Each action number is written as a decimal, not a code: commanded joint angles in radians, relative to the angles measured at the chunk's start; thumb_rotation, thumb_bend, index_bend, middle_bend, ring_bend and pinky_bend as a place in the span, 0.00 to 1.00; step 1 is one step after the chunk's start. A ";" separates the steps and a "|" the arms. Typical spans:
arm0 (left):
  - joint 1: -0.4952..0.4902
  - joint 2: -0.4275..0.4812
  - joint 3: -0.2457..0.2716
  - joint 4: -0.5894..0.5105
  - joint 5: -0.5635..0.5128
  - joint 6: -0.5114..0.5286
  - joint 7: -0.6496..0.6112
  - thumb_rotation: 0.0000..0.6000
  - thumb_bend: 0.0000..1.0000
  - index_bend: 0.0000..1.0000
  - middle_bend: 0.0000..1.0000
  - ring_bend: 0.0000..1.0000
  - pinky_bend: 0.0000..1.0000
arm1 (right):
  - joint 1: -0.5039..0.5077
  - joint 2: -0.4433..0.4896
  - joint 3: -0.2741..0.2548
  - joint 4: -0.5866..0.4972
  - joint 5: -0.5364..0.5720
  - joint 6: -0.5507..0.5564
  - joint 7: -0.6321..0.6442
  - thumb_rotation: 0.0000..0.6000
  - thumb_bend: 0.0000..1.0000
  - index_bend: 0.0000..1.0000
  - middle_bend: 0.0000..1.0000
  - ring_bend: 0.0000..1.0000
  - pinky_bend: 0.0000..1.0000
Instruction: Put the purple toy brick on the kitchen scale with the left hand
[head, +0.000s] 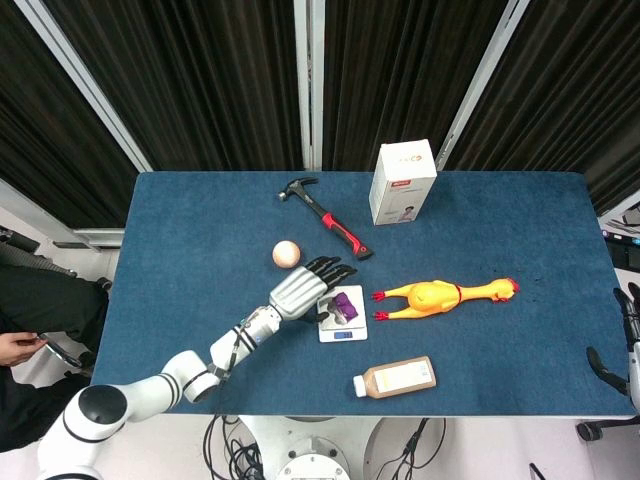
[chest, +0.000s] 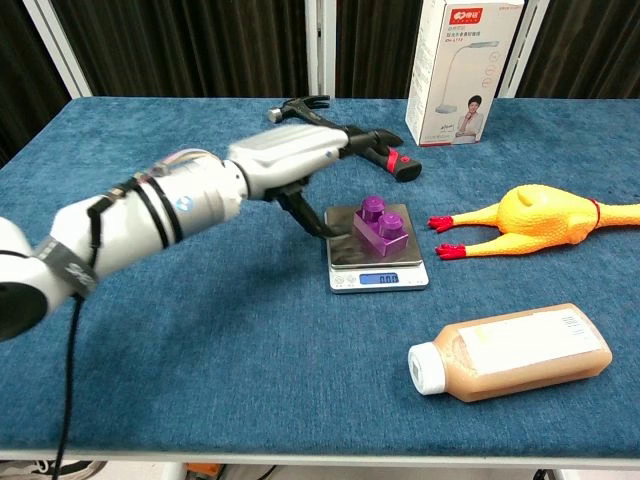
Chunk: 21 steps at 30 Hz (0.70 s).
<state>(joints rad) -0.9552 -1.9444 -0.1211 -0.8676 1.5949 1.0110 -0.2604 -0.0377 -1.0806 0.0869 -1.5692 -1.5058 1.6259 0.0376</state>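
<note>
The scale (chest: 378, 258) is sitting near the middle of the table (chest: 200, 380), with the brick (chest: 380, 222) lying on its platform. The left hand (chest: 300, 160) is reaching in from the scale's left, fingers spread just above and beside the brick. A ball (head: 286, 254) and a hammer (head: 325, 216) are lying behind the scale, a box (head: 402, 181) standing further back to its right. A toy chicken (chest: 535, 220) is stretching out to the scale's right, and a bottle (chest: 510, 352) is lying in front of it.

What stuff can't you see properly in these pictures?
- Kitchen scale display: digits too small, both views.
- Right robot hand: cut off by head view's edge, absent from chest view.
- Hammer handle: partly behind left robot hand, chest view.
- Ball: hidden by the arm, chest view.
</note>
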 joint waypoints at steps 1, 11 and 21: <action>0.125 0.195 -0.002 -0.234 -0.067 0.088 0.177 1.00 0.23 0.01 0.08 0.00 0.10 | 0.008 0.000 -0.006 0.003 -0.009 -0.014 -0.006 1.00 0.19 0.00 0.00 0.00 0.00; 0.523 0.584 0.155 -0.619 -0.220 0.369 0.524 1.00 0.18 0.02 0.08 0.00 0.08 | 0.051 -0.054 -0.016 0.072 -0.048 -0.057 -0.168 1.00 0.21 0.00 0.00 0.00 0.00; 0.767 0.663 0.231 -0.607 -0.209 0.560 0.373 1.00 0.14 0.02 0.08 0.00 0.07 | 0.079 -0.104 -0.025 0.101 -0.001 -0.147 -0.199 1.00 0.15 0.00 0.00 0.00 0.00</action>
<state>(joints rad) -0.2202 -1.2998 0.0939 -1.4887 1.3796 1.5392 0.1484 0.0326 -1.1764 0.0602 -1.4713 -1.5214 1.4970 -0.1610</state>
